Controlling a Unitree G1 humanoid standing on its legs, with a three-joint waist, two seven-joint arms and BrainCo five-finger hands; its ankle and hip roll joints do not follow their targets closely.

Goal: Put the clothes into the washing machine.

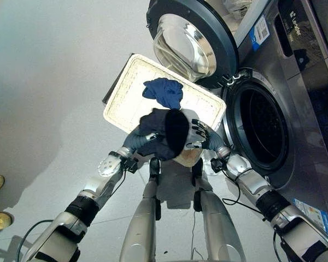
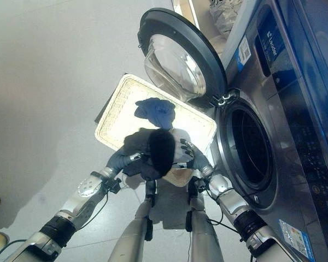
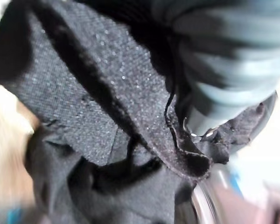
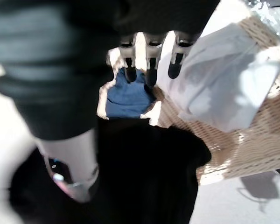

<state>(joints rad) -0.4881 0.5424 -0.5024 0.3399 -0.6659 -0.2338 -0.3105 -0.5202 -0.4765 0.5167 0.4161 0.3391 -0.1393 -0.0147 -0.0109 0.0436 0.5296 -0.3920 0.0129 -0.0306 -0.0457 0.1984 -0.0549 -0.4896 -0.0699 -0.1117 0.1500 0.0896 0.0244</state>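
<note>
1. Dark cloth, a black garment, is nearest me, lifted above the near end of the wicker basket; my left hand is buried in its folds, with those fingers gripping it.
2. My right hand rests against the garment's other side with fingers straight and relaxed, pinching nothing.
3. A blue garment lies in the basket, and something white lies there too.
4. Just to my right, the washing machine's door stands wide and its drum looks empty.
5. Nothing is loaded yet, I judge: the black piece goes first, then the rest.
</note>
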